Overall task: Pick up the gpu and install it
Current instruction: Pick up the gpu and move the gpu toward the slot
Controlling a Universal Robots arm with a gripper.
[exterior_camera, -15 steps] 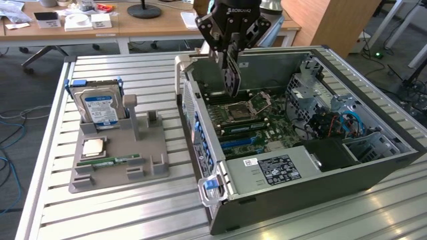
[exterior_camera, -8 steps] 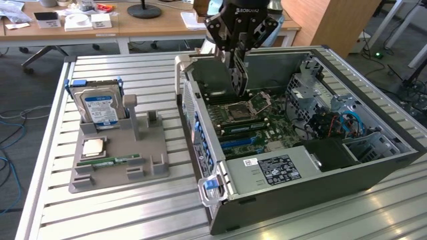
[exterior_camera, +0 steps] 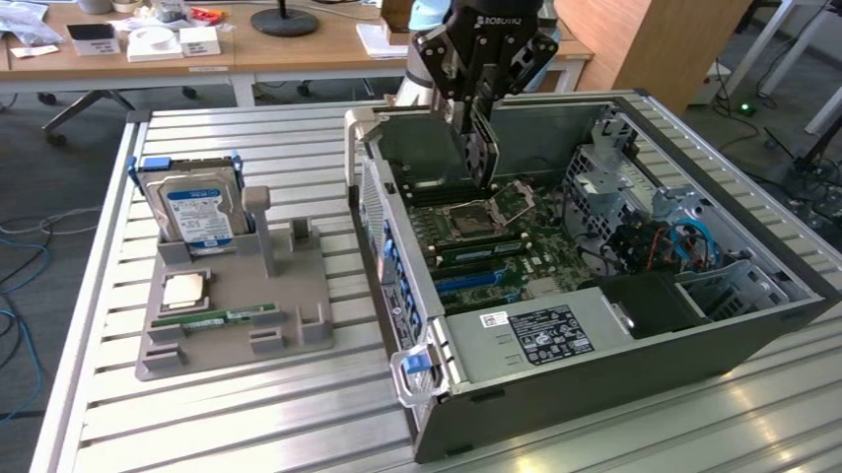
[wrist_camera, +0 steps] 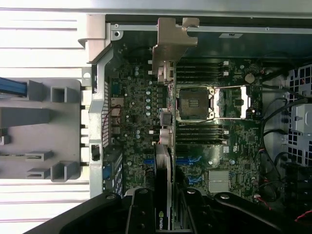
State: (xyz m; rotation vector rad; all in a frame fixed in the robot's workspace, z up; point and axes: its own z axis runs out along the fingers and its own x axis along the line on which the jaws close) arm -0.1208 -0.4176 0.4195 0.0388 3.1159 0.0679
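gpu (wrist_camera: 165,161): dark board, beige bracket | hard drive (exterior_camera: 197,215): silver, seemingly blue label

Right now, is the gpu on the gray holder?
No, the gripper holds the gpu upright over the open computer case.

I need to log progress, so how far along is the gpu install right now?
Done: pickup looks finished. The tool is shut on the gpu, holding it upright and clear of the grey holder. In hand: the card hangs inside the open computer case, above the motherboard. Left: seating it, since it doesn't look pressed into a slot yet.
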